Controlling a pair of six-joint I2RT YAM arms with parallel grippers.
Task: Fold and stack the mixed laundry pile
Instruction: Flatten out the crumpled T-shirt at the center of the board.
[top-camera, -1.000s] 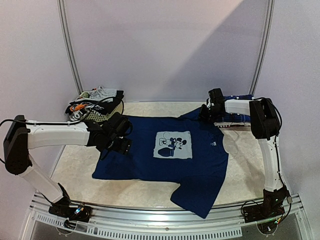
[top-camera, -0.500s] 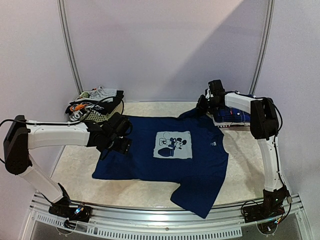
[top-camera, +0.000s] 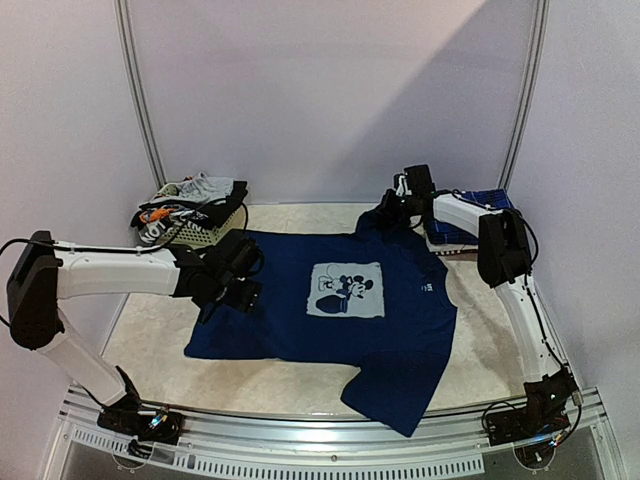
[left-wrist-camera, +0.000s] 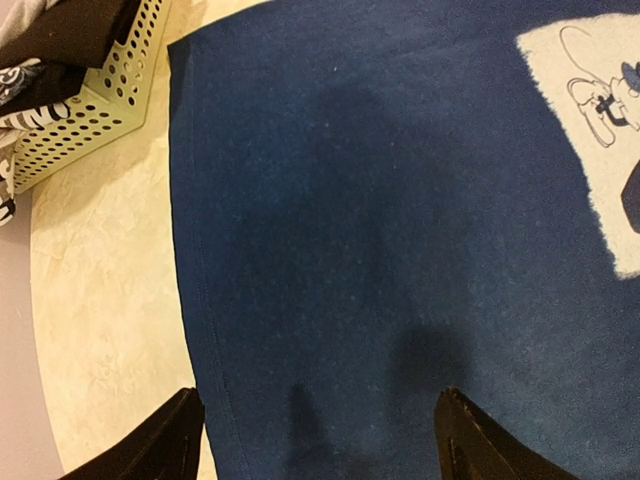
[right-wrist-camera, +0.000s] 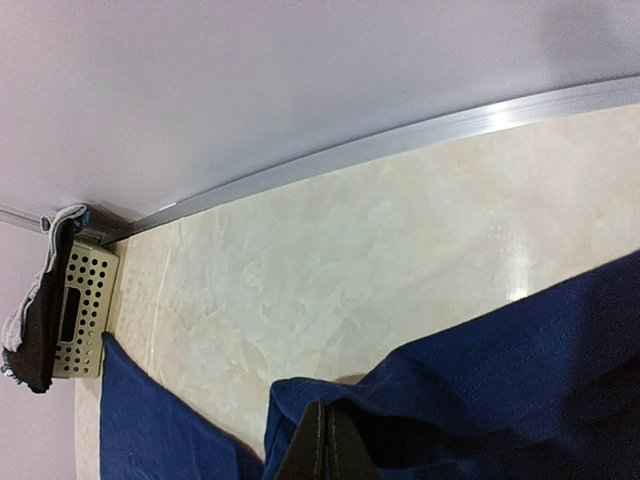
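Now | left pincer (left-wrist-camera: 320, 440) wide over navy T-shirt (top-camera: 400, 320) | right pincer (right-wrist-camera: 328, 445) pinching it

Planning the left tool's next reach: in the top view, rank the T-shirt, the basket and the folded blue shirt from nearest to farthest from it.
1. T-shirt: directly under the left tool.
2. basket: back left corner.
3. folded blue shirt: back right, across the table.

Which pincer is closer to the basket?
Left. The left pincer hovers over the navy T-shirt beside the basket; the right pincer grips the shirt's far side, well away.
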